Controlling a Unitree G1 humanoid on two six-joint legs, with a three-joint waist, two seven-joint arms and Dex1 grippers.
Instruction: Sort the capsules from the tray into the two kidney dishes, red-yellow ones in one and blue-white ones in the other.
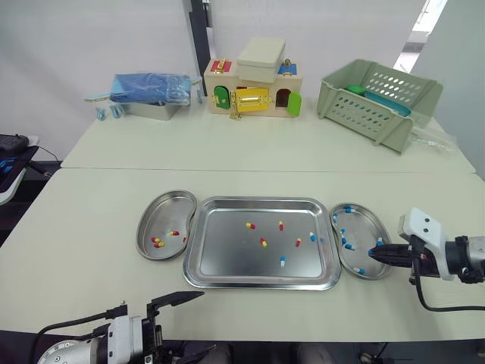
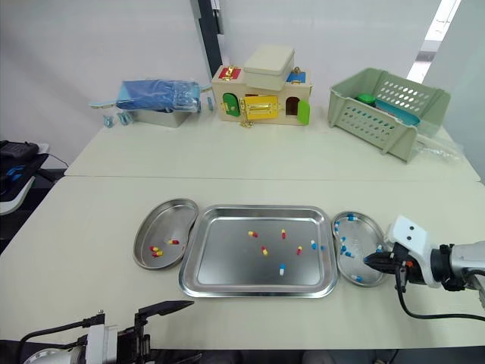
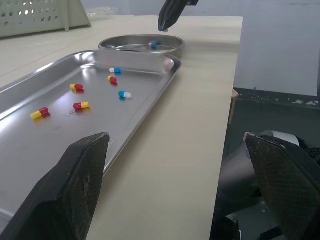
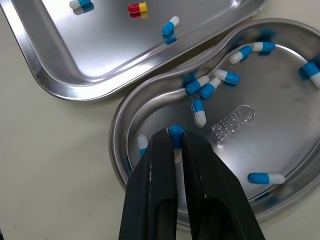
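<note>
Obs.: sorting run, mid-task.

Layout: tray [image 1: 223, 254] at centre of table [image 1: 91, 250], with a kidney dish just beside each short side. Left kidney dish [image 1: 163, 216] holds red-yellow only and right kidney dish [image 1: 360, 224] blue-white only. Colour assignment is therefore set. No mis-sorts visible.

R arm: right gripper [image 4: 176, 139] hangs over the near end of the right kidney dish. Jaws are pinched narrow on one blue-white capsule [image 4: 175, 132], blue end showing at the tips. Capsule is inside the dish outline and not yet released. Whether it touches the metal can't be told from the wrist view.

L arm: left gripper [image 3: 175, 140] is low at the front table edge, near the tray's front-left corner. Jaws are spread wide with nothing between them.

Count, tray: 4 red-yellow capsules [image 1: 263, 242] + 2 loose blue-white capsules [image 1: 282, 261], scattered centre to right and apart from one another.

Count, dishes: 9 blue-white lie in the right dish per wrist view. Left dish has 3, poss. 4; they are small in the head views, so count unsure.

Progress est.: over half done.
- Blue-white side is nearly finished, w/ 1 in hand and 2 to fetch.
- Red-yellow side lags, w/ 4 to go, roughly half.
- Step in hand is the drop of the held capsule.
- Remaining: 6 picks. The 4 red-yellow go to the left dish, and the L arm looks ready for them.
</note>
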